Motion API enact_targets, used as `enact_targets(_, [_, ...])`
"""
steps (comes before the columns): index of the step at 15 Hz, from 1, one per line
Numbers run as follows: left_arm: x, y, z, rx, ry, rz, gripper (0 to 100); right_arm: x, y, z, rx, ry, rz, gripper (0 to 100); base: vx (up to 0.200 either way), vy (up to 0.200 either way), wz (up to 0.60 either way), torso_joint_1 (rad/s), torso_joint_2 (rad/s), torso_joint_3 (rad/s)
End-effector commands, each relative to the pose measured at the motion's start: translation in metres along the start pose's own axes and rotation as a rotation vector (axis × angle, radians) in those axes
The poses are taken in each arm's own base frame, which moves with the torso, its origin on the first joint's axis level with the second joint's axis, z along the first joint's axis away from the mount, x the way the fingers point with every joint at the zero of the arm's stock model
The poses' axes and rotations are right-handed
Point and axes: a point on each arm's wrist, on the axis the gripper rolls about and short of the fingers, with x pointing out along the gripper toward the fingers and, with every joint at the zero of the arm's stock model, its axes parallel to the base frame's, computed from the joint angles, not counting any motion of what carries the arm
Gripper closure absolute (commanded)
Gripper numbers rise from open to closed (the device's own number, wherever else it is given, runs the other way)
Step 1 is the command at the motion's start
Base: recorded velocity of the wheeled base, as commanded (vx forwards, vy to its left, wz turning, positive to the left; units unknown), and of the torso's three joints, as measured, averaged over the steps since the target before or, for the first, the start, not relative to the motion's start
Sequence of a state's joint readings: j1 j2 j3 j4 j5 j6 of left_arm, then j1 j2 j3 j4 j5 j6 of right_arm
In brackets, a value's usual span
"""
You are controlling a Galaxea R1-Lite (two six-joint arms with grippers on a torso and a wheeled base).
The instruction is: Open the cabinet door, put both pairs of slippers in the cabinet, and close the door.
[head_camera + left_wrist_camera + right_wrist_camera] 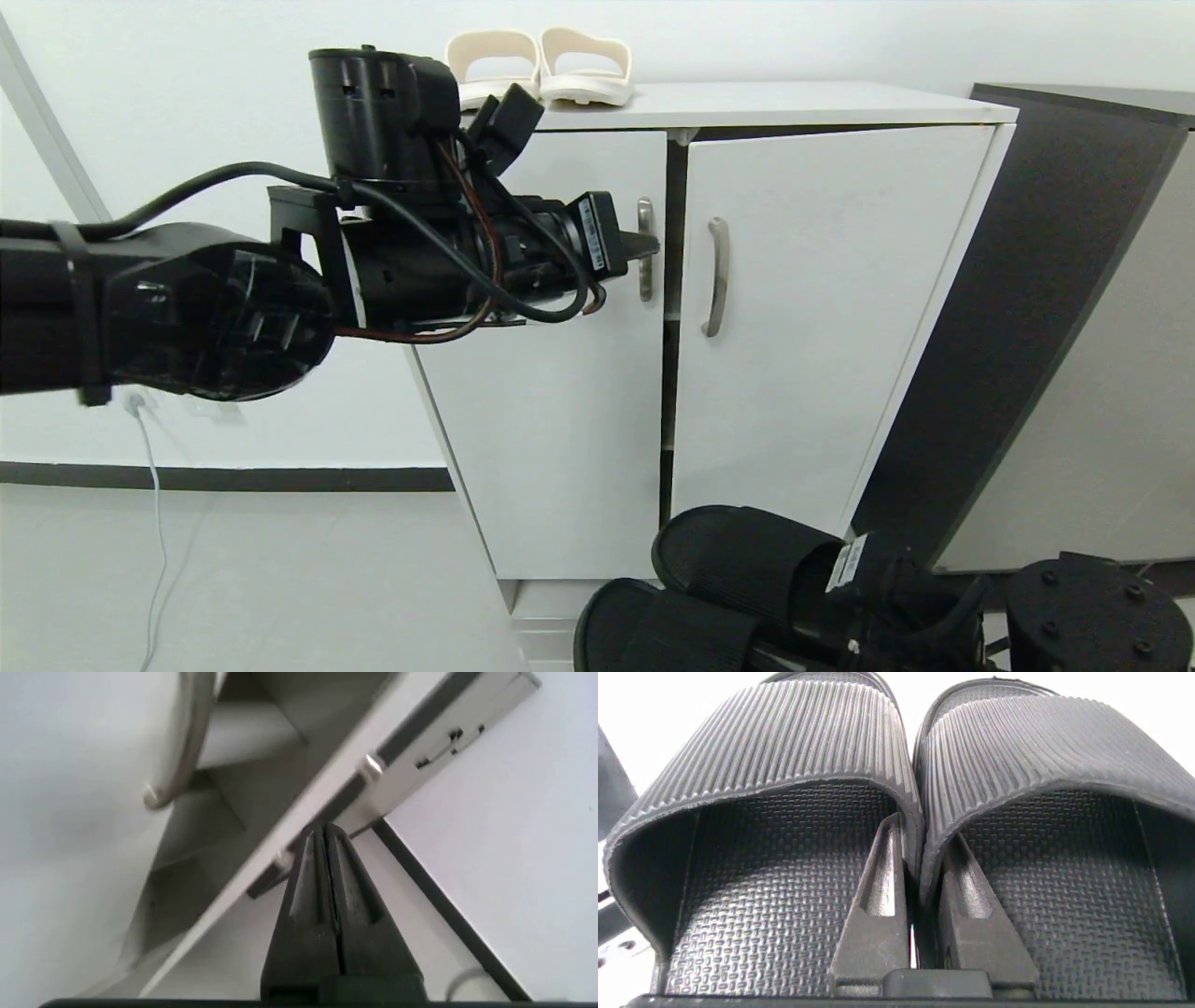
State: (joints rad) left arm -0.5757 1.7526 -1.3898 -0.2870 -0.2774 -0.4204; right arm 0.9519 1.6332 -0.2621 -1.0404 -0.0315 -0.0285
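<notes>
A white two-door cabinet [775,98] stands in front of me. A cream pair of slippers [541,65] rests on its top. My left gripper [651,246] is shut, its tips at the left door's handle [644,280] beside the dark gap between the doors. In the left wrist view the shut fingertips [308,849] are short of a door edge [280,840], with inner shelves [234,742] showing past it and nothing between the fingers. Low at the front, my right gripper [923,835] is shut on the black slippers [719,569], pinching their adjoining inner walls [915,812].
The right door [822,308] with its handle [716,277] looks slightly ajar. A dark grey panel [1027,327] leans or stands right of the cabinet. A white cable [154,523] hangs down the wall on the left, above bare floor.
</notes>
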Motion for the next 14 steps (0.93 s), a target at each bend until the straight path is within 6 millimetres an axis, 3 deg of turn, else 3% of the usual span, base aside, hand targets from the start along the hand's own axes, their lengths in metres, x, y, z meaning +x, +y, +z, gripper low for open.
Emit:
enact_targets(1, [0.02,0.009,-0.004,-0.021,0.01,0.012,100,-0.002,0.002,0.0,-0.003,-0.001,0.007,100,0.0,0.0,0.0,0.0,0.0,0.0])
enact_targets(7, [0.053,0.016,0.003,-0.027,0.021,0.017,100,-0.004,0.003,-0.003,-0.007,0.006,0.015,100,0.0,0.0,0.0,0.0,0.0,0.0])
enact_targets(12, [0.066,0.015,-0.002,-0.044,0.03,0.004,100,-0.007,0.006,-0.006,-0.036,0.019,0.031,100,0.0,0.0,0.0,0.0,0.0,0.0])
enact_targets(14, [0.065,0.014,-0.001,-0.07,0.026,0.001,100,-0.006,0.006,-0.007,-0.037,0.021,0.031,100,-0.2,0.0,0.0,0.002,0.0,0.002])
